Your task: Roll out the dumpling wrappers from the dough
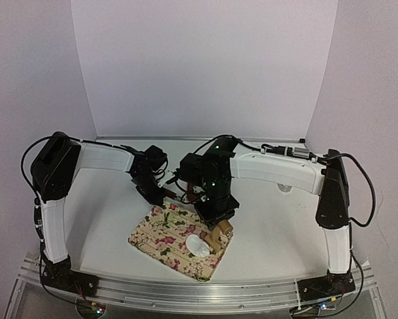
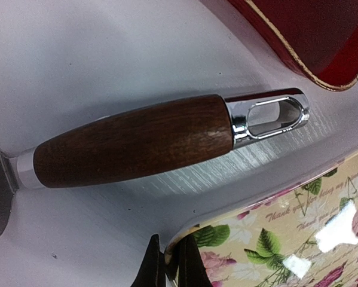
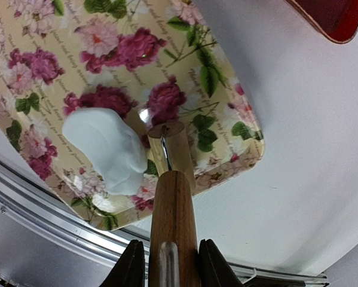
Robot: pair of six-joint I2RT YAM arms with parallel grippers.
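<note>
Your right fingers [image 3: 132,267] clamp the wooden roller [image 3: 174,203], its tip just beside the unflattened dough lump [image 3: 107,149]. Your left fingers [image 2: 150,272] pinch the floral tray [image 2: 298,227] rim, evidently steadying it.

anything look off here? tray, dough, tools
Nothing spilled or broken. The floral tray sits skewed to the table edge. The dough is a lopsided lump close to the tray's near rim, not yet flat. The rolling pin in the right gripper lies beside it rather than over it.
</note>
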